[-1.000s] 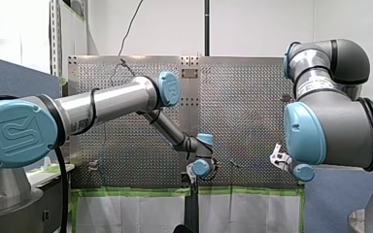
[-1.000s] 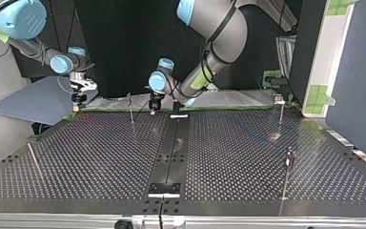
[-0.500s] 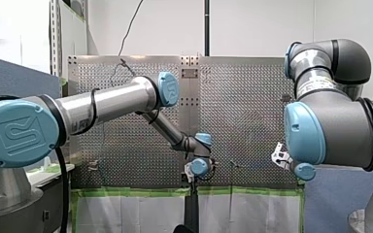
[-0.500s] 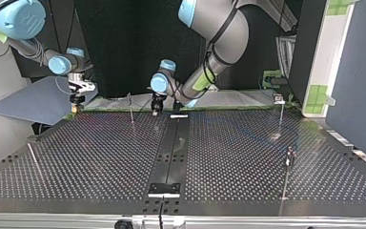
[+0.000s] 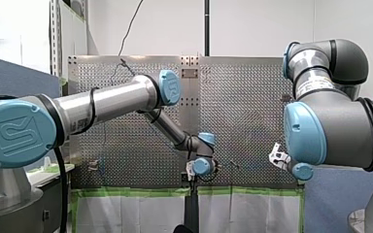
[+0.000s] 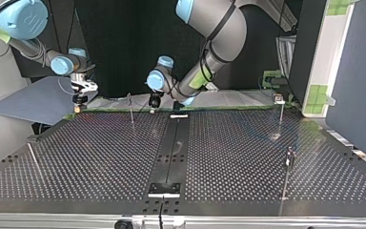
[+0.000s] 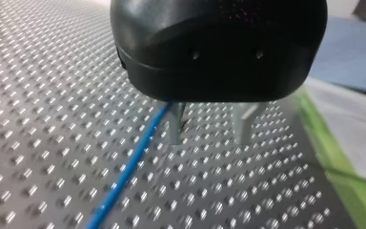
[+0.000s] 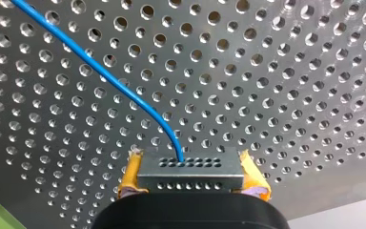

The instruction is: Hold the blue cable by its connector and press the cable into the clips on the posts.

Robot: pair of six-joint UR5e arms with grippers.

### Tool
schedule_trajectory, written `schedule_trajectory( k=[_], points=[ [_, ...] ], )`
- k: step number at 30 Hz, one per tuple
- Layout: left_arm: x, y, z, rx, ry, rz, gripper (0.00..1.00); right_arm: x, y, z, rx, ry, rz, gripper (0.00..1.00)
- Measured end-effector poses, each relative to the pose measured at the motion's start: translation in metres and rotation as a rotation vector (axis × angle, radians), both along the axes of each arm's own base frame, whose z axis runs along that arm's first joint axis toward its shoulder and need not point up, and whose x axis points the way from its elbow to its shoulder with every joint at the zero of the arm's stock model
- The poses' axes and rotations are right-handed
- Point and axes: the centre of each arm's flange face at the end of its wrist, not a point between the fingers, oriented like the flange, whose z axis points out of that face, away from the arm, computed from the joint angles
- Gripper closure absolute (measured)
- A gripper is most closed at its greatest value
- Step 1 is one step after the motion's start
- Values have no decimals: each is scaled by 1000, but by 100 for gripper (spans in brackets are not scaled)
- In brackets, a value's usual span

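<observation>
In the right wrist view my right gripper (image 8: pixel 191 172) has its yellow pads (image 8: pixel 129 172) shut on a grey metal connector (image 8: pixel 189 177). The blue cable (image 8: pixel 109 78) leaves the connector and curves away over the perforated table (image 8: pixel 276 71). My left gripper (image 7: pixel 207 129) is open just above the table, its metal fingers (image 7: pixel 174 126) apart. The cable (image 7: pixel 128 167) runs past one finger, outside the gap. In the top view my left gripper (image 6: pixel 153 105) hangs next to a thin post (image 6: pixel 130 109), and my right gripper (image 6: pixel 79 106) is over the table's far corner.
More thin posts stand at the top view's right (image 6: pixel 281 113) (image 6: pixel 289 162), and a rod (image 6: pixel 33 160) leans at its left. A dark strip (image 6: pixel 171 148) runs down the table's middle. Green tape (image 7: pixel 343 176) edges the table near my left gripper.
In the top view my left gripper has lifted a little and shifted slightly to the left. My right gripper has barely moved and keeps hold of the connector.
</observation>
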Motion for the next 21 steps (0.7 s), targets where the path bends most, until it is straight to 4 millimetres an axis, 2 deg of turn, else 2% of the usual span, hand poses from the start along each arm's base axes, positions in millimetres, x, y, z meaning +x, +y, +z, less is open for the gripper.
schedule_trajectory(
  k=[5, 10, 21],
  points=[
    [-11, -5, -1, 54, 17, -47, 0, 2, 1, 0, 5, 0, 3, 100],
    [-30, -14, 6, 110, 37, -115, 0, 4, 2, -1, 10, 0, 6, 100],
    [-67, -35, 46, 121, -8, -261, 0, 9, 5, -2, 22, 1, 14, 100]
  ],
)
